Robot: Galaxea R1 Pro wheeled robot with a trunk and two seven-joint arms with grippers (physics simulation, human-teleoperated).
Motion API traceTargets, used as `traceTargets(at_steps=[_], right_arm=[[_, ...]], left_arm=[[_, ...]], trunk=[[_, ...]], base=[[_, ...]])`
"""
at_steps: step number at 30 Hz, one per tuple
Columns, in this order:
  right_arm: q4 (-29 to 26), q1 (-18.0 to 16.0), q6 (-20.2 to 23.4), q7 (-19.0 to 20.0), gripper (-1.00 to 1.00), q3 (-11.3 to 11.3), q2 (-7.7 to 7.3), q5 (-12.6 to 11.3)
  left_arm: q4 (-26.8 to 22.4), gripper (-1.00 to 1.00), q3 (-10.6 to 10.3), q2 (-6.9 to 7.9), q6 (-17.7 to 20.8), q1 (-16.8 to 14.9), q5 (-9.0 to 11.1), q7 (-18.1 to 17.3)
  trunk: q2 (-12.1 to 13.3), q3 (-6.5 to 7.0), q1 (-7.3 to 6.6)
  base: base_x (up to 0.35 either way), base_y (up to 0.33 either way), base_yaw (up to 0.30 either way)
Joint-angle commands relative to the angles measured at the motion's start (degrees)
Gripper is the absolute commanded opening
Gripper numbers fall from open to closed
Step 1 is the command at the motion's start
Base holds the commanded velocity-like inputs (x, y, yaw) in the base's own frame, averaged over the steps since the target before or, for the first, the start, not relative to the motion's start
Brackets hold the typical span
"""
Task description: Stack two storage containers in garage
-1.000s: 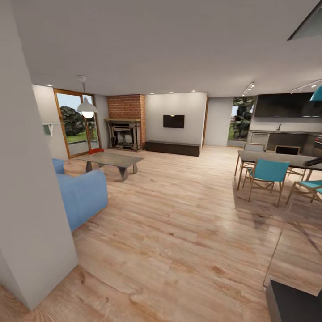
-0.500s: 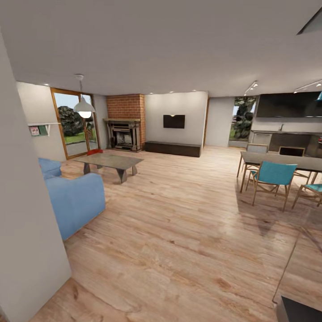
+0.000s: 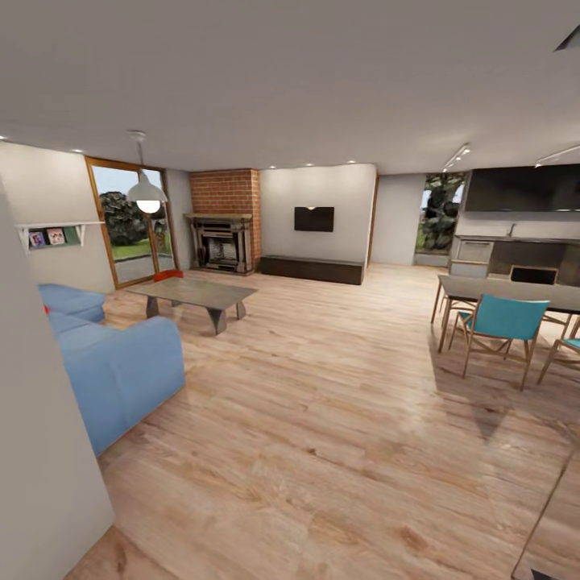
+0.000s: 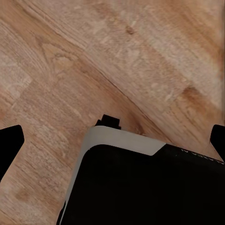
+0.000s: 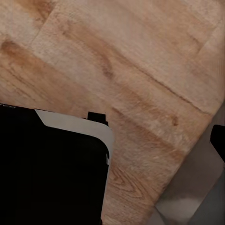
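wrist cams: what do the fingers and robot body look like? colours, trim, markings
Left gripper: black fingers, matte, angular tips at the frame edges. Right gripper: one black finger at the frame edge. Both wrist views look down on a black robot body with rounded corners and light grey trim. There is small pale lettering near its edge, too small to read. No cables visible.

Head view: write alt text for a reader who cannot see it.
An open living room with a light wood floor: a blue sofa at left, a low coffee table before a brick fireplace, and something small and red behind the table. A dining table with teal chairs stands at right.
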Motion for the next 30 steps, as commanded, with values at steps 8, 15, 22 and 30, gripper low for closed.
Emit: traceTargets(at_steps=[8, 15, 22, 30], right_arm=[[0.1, -0.1, -0.3, 0.0, 1.0, 0.5, -0.11, -0.6], [0.2, -0.1, -0.3, 0.0, 1.0, 0.5, -0.07, -0.6], [0.2, -0.1, -0.3, 0.0, 1.0, 0.5, -0.07, -0.6], [0.2, -0.1, -0.3, 0.0, 1.0, 0.5, -0.05, -0.6]], left_arm=[[0.0, 1.0, -0.4, -0.02, -0.2, 0.0, 0.4, 0.2], [0.0, 1.0, -0.4, -0.02, -0.2, 0.0, 0.4, 0.2], [0.0, 1.0, -0.4, -0.02, -0.2, 0.0, 0.4, 0.2], [0.0, 1.0, -0.4, -0.02, -0.2, 0.0, 0.4, 0.2]], trunk=[[-0.1, -0.09, 0.04], [-0.1, -0.09, 0.04], [-0.1, -0.09, 0.04], [-0.1, -0.09, 0.04]], base=[[0.322, 0.0, 0.0], [0.322, 0.0, 0.0], [0.322, 0.0, 0.0], [0.321, 0.0, 0.0]])
